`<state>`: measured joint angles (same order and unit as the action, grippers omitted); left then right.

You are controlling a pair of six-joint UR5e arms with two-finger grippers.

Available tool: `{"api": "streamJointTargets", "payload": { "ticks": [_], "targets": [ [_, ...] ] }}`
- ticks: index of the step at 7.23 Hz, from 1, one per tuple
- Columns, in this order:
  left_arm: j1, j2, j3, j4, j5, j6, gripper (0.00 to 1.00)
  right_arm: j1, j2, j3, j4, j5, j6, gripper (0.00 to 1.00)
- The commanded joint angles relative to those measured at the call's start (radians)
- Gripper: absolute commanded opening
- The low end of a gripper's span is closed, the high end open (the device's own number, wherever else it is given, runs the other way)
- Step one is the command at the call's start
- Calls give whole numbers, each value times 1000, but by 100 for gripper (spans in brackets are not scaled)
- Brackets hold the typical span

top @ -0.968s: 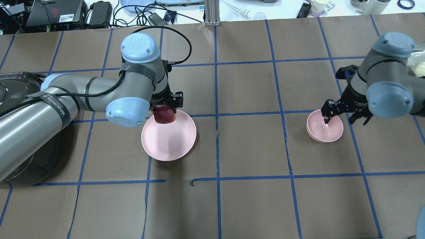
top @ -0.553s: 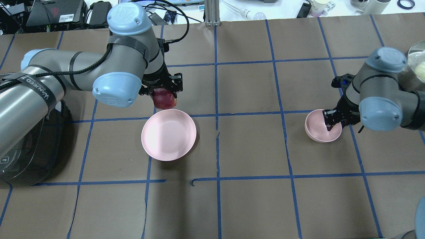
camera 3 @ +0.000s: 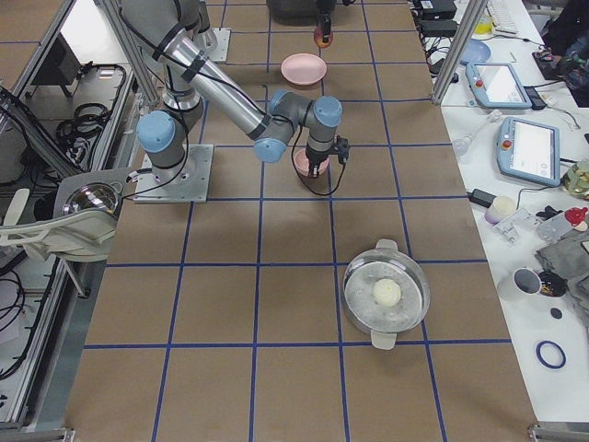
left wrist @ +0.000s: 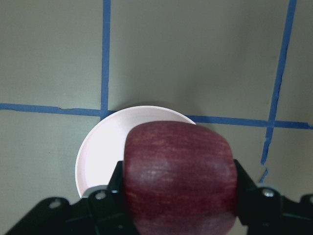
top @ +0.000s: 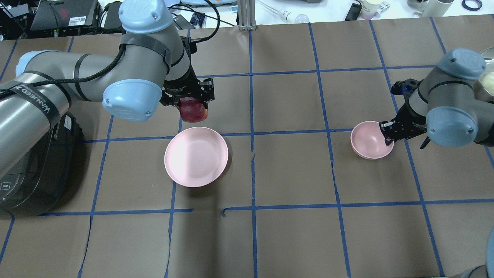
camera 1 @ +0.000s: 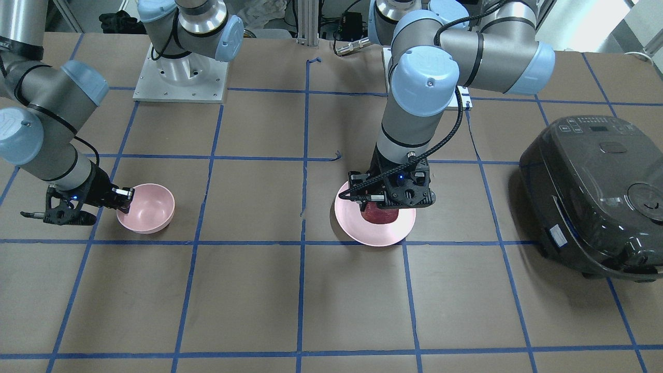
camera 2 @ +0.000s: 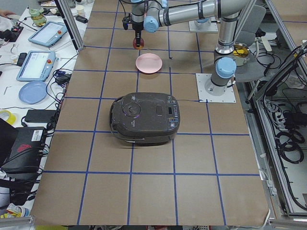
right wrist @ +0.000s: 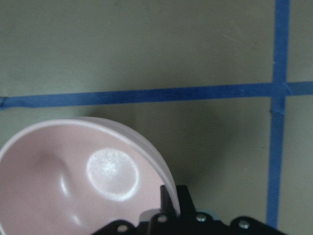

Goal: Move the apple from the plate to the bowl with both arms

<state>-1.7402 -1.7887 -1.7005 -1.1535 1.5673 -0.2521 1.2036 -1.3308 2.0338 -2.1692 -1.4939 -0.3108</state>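
**Apple lifted off the plate, bowl taken by its rim**

A second ago the apple (top: pixel 194 109) hung just over the far rim of the plate (top: pixel 196 162). Now the left gripper (top: pixel 189 101) has carried it higher and clear of the plate, with its jaws closed on the apple's two sides. The plate lies bare in the left half of the desk, about midway between the near and far edges.

Toward the desk's right edge, the right gripper (top: pixel 387 133) was wide open with one finger inside the bowl (top: pixel 366 141). It has now closed on the bowl's rim, and the bowl has shifted a little toward the far edge. I judge that both pick-ups are done and that the apple has yet to go into the bowl.

The black strap (top: pixel 36 101) on the left arm (top: pixel 96 79) shows white letters beginning "WANEED"; the rest I cannot read. The labels on the dark cooker (top: pixel 31 173) by the desk's left edge are too small to read.
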Motion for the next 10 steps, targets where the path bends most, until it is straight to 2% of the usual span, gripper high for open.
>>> {"api": "streamJointTargets", "payload": {
  "ticks": [1, 3, 4, 6, 8, 9, 10],
  "targets": [
    [-5, 8, 1, 0, -16, -3, 2, 63, -1, -10, 41, 112, 41, 0],
    [-5, 8, -1, -2, -4, -3, 2, 260, 4, -12, 31, 112, 155, 0],
    [-5, 9, -5, -2, -4, -3, 2, 313, 18, -12, 26, 112, 201, 0],
    [-5, 3, -8, -2, 0, -3, 2, 346, 31, -12, 20, 168, 254, 0],
    [-5, 2, -11, -3, 0, -1, 2, 349, 44, -14, 19, 181, 245, 0],
    [-5, 0, -8, 0, -7, -3, 2, 349, 45, -14, 19, 181, 237, 88],
    [-16, 0, -8, 0, -13, -4, 2, 347, 36, -18, 23, 178, 237, 100]
  ]
}}
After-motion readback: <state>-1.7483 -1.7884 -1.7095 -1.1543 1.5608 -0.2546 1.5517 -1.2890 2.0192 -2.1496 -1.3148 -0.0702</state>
